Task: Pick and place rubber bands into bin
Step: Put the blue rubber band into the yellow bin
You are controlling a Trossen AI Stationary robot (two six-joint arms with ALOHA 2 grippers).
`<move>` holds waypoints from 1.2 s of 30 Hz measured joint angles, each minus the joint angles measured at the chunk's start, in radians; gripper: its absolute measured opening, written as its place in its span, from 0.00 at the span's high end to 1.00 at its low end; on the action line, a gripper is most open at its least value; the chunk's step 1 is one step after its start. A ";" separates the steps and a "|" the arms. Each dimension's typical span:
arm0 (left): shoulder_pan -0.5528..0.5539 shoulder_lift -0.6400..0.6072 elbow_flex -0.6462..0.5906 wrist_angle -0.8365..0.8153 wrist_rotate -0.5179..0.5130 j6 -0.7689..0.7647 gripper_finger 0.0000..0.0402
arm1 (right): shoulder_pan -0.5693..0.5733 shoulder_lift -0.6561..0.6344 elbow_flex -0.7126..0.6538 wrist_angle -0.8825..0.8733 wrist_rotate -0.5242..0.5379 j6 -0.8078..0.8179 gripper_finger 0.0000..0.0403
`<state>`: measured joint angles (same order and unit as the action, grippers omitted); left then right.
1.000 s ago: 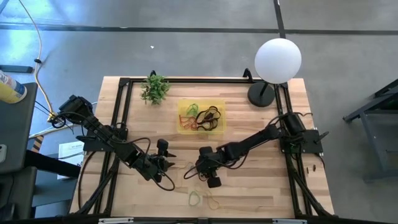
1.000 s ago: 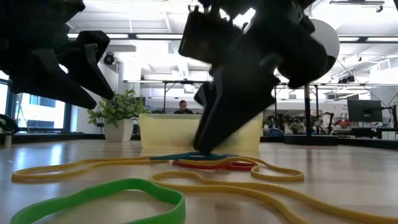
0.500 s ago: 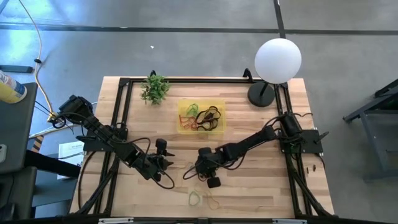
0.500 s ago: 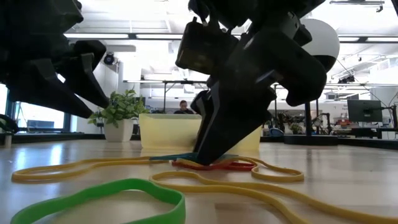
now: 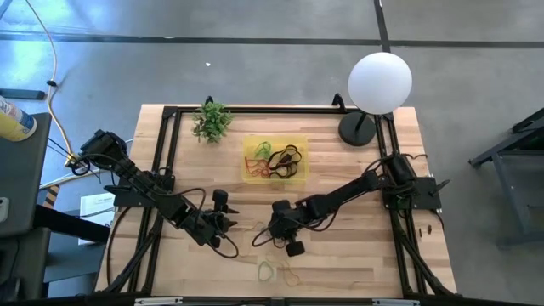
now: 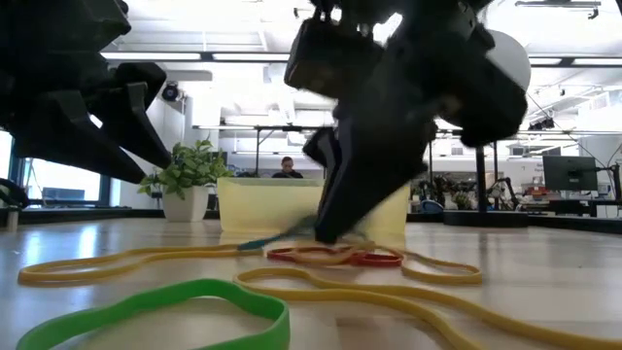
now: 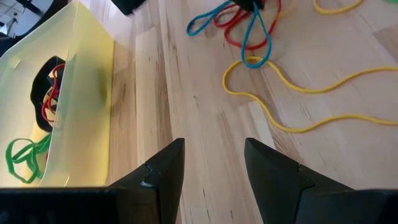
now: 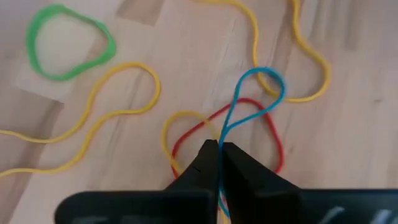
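Right gripper [image 8: 219,155]: down at the table near its middle, on the near side of the bin; fingers pinched together on a blue band [image 8: 252,102], which runs up between the tips as a twisted loop
Blue band: thin loop, one end clamped in the right gripper, the rest lying over a red band [image 8: 264,124] on the wood (in the low view it slants up from the table to the fingertips)
Red band: flat on the table just beside the right fingertips, crossing the blue band and a yellow band [image 8: 106,112]
Yellow bands: long wavy loops spread on the table around the red one; one passes near the green band
Green band [image 8: 65,43]: closed loop lying alone on the table, apart from the red and blue ones, toward the near edge in the high view
Left gripper [image 7: 214,165]: hovers over bare wood beside the bin's near wall, fingers spread apart, nothing between them
Bin [image 5: 252,177]: yellow translucent tray toward the table's far side, between plant and lamp; it holds black, red, green and orange bands
Plant [image 5: 212,121]: small green one, just left of the bin in the high view
Lamp [image 5: 379,82]: white globe on a dark base at the table's far right corner
Table [image 5: 357,255]: pale wooden planks with a black frame along its edges
Person [image 6: 286,167]: only partly seen far behind the bin in the low view
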<state>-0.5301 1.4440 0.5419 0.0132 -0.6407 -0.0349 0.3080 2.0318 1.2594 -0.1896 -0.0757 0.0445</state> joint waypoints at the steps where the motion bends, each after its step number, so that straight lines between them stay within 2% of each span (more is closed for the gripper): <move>1: 0.000 0.000 0.000 0.004 0.000 0.000 0.61 | 0.001 -0.012 0.000 -0.007 0.007 -0.001 0.99; 13: 0.000 0.000 0.000 0.041 0.000 0.003 0.61 | 0.003 -0.160 0.000 -0.043 0.055 -0.080 0.99; 17: 0.000 0.000 0.000 0.041 0.000 0.004 0.61 | 0.001 -0.213 0.000 -0.055 0.115 -0.146 0.99; 21: 0.000 0.000 0.000 0.044 -0.002 0.004 0.61 | -0.023 -0.261 0.001 -0.051 0.231 -0.238 0.99; 26: 0.000 0.000 0.000 0.047 -0.007 0.003 0.61 | -0.093 -0.296 0.002 0.000 0.362 -0.340 0.99; 30: 0.000 0.000 0.000 0.047 -0.007 0.003 0.61 | -0.187 -0.295 0.002 0.007 0.370 -0.365 0.99; 36: 0.000 0.000 0.000 0.047 -0.007 0.003 0.61 | -0.335 -0.277 0.002 -0.008 0.350 -0.268 0.99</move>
<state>-0.5304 1.4441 0.5419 0.0597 -0.6476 -0.0315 -0.0274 1.7546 1.2613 -0.1978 0.2738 -0.2239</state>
